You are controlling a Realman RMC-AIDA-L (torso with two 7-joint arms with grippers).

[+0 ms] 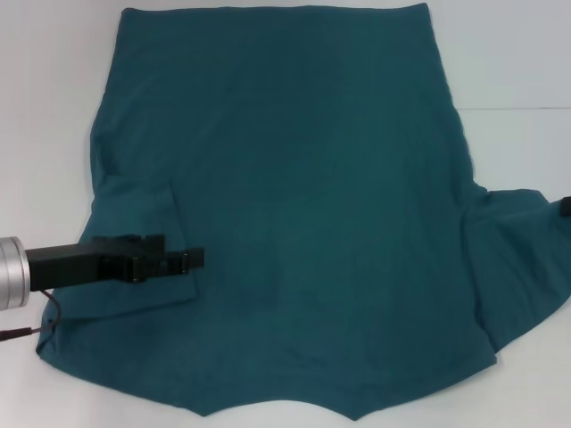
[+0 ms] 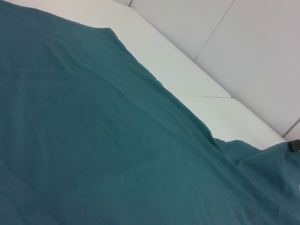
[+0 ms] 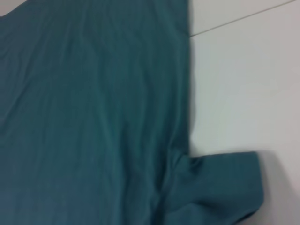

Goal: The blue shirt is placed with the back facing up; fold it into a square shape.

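One dark teal-blue cotton shirt spread flat on white table, left sleeve folded inward, left gripper over it, fingers apart, right gripper barely visible at right edge, state unclear.

Even, bright overhead light; no glare. White table near blown out in head view. Shirt evenly lit, soft shading in wrinkles. Faint shadow under sleeve edge in right wrist view, which is blurred throughout. Left wrist view sharper, slightly soft up close.

Head view looks steeply down; both wrist views skim blue shirt closely.
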